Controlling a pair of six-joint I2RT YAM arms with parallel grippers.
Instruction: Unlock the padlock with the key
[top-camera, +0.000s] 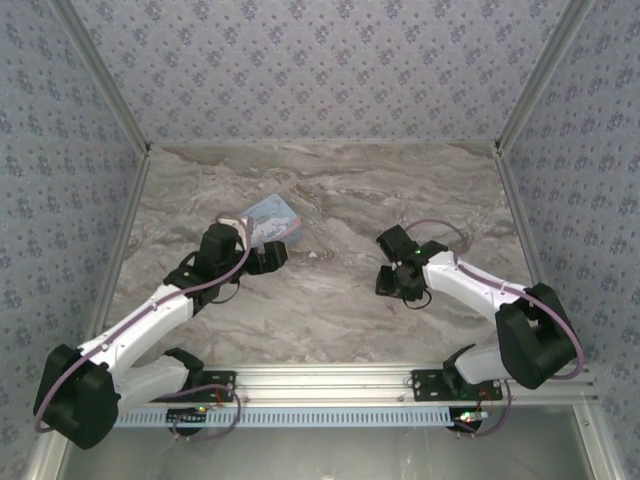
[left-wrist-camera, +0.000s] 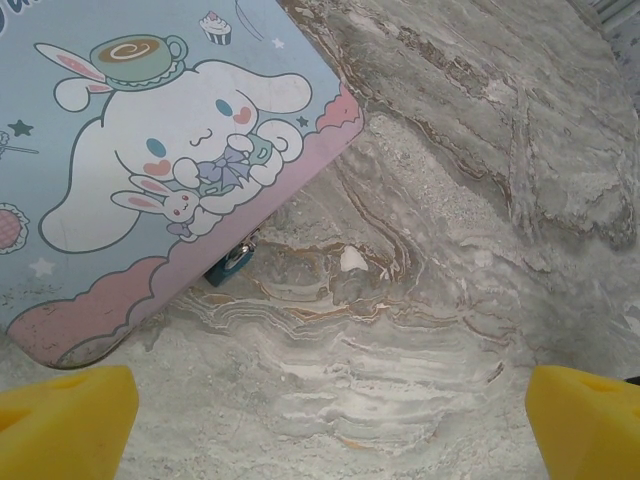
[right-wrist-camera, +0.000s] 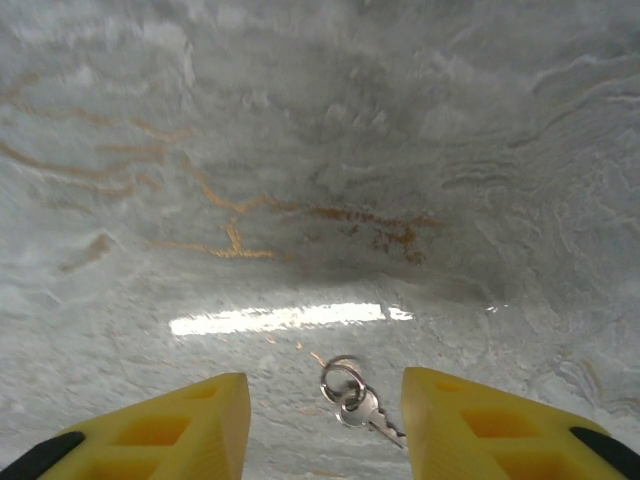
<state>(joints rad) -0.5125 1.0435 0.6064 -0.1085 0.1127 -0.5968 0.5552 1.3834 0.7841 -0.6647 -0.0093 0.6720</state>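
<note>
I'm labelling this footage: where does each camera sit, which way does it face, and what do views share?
Top external: above and behind the left arm and right arm, looking down at the table.
Left wrist: on that wrist, facing down at the tin and padlock; left fingers at bottom corners.
Right wrist: on that wrist, facing down at the key; right fingers flank it.
Shared: the tin, in top and left wrist views.

The surface (right-wrist-camera: 300, 150) looks like polished grey marble, glossy, with a bright reflection on it. The key (right-wrist-camera: 378, 415) and its rings (right-wrist-camera: 342, 378) are shiny metal. The tin (left-wrist-camera: 150, 120) is smooth and colour-printed. The right claw (right-wrist-camera: 325, 430) has matt yellow plastic pads (right-wrist-camera: 170, 430).
</note>
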